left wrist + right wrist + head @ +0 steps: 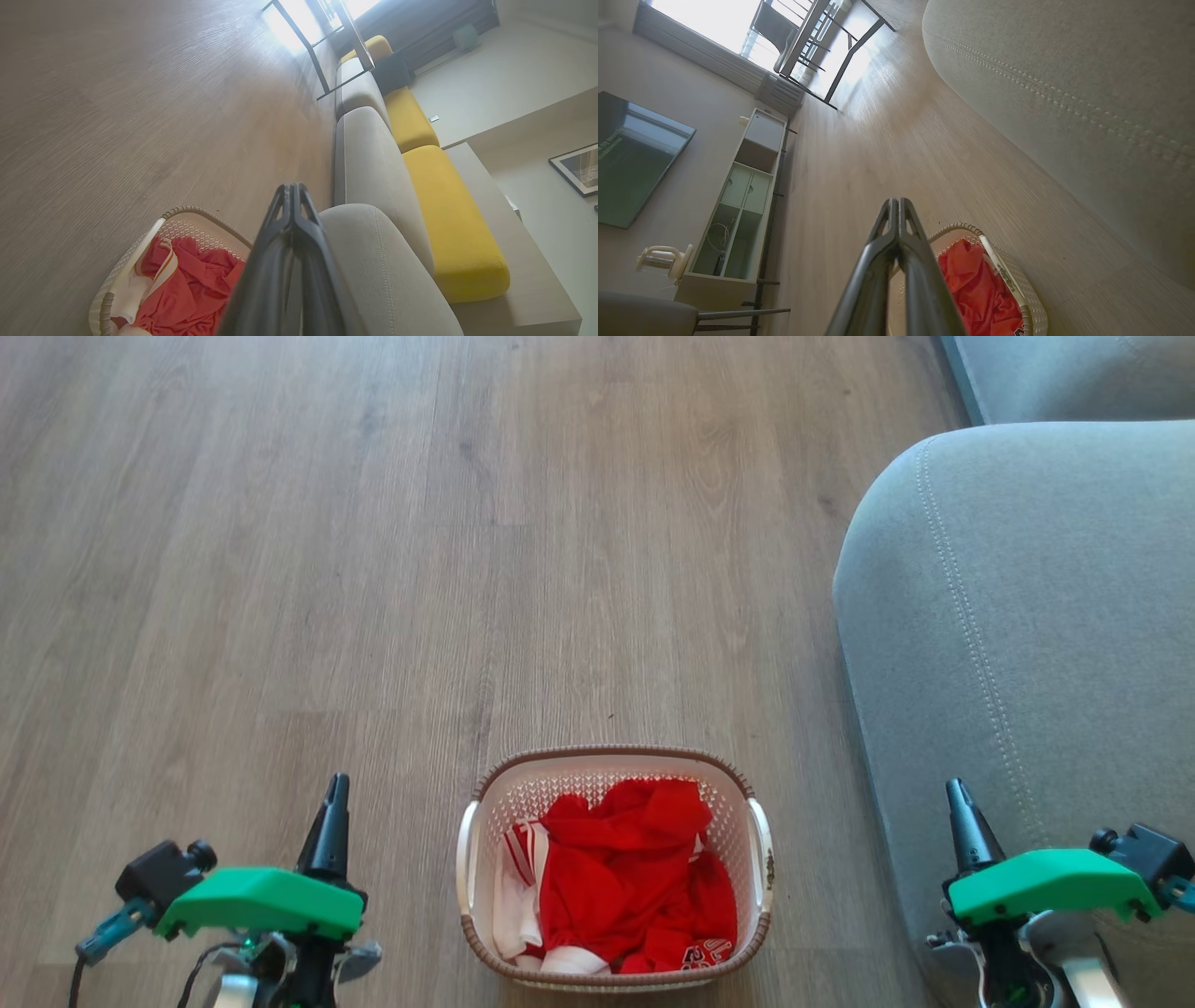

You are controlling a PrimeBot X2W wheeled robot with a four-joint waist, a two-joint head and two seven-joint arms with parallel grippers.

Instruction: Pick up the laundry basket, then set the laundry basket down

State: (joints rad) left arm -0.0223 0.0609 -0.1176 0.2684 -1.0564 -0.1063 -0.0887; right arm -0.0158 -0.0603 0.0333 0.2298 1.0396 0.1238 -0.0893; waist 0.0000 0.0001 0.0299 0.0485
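Low in the head view, at the near middle of the scene: a small rounded-rectangular cream perforated plastic laundry basket with a brown braided rim. Stands upright on the grey-brown wood-plank floor, touched by neither arm. Carries one white side handle on its left and another on its right. Holds crumpled red and white clothes, heaped below the rim. Bears a pale print on the red cloth at the near right corner, perhaps lettering, too small to read.

To the left of the basket and well apart from it: the left gripper, long dark fingers under a green plastic cover, pointing toward the far side. Pressed finger against finger, with nothing between. Looks the same from the left wrist view, tips meeting, with the basket's rim and the red cloth low at that view's left.

To the right of the basket, also well apart: the right gripper, likewise pointing far. Closed tip to tip and empty, as confirmed in the right wrist view. Shows against the rounded arm of a grey fabric sofa with stitched seams.

Right of the basket, a strip of bare floor, then that sofa arm. Farther along the sofa, in the left wrist view: yellow cushions.
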